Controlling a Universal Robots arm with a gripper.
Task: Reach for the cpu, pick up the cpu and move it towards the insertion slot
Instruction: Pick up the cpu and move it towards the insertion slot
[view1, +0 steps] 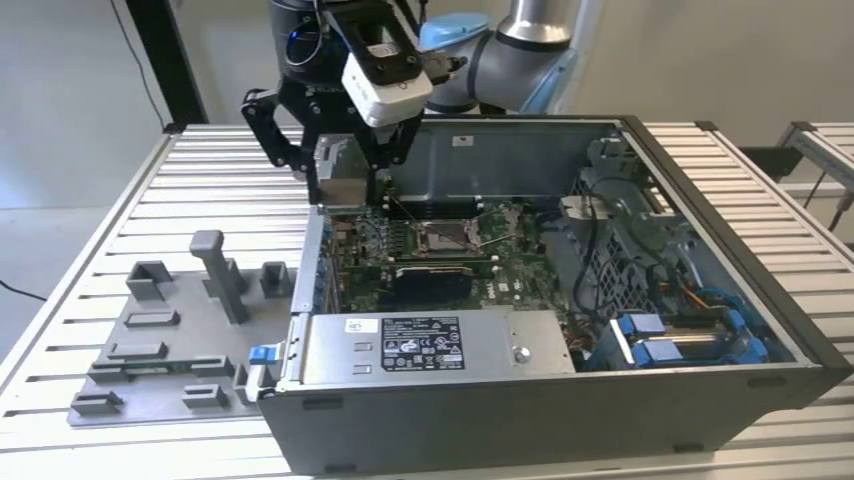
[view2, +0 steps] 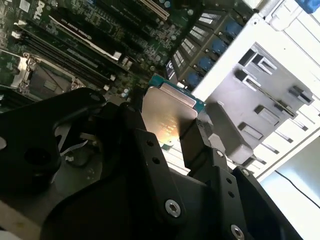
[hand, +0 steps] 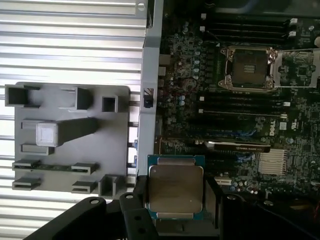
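Observation:
The cpu (hand: 175, 186), a thin square chip with a silvery face and a green edge, is clamped between the black fingers of my gripper (hand: 175, 202). In the second wrist view the cpu (view2: 168, 116) shows a tan sheen inside the gripper (view2: 162, 136). In the exterior view the gripper (view1: 354, 180) hangs over the case's wall on the exterior view's left, above the motherboard's edge. The insertion slot (view1: 441, 236) lies open further in, a shiny metal frame with a brownish centre (hand: 248, 67), and also appears in the second wrist view (view2: 37, 80).
The open computer case (view1: 727, 210) holds the motherboard, a power supply (view1: 414, 345) at the front and blue cable connectors (view1: 667, 345). A grey tray (view1: 160, 350) with upright blocks sits on the slatted table on the exterior view's left (hand: 70, 140).

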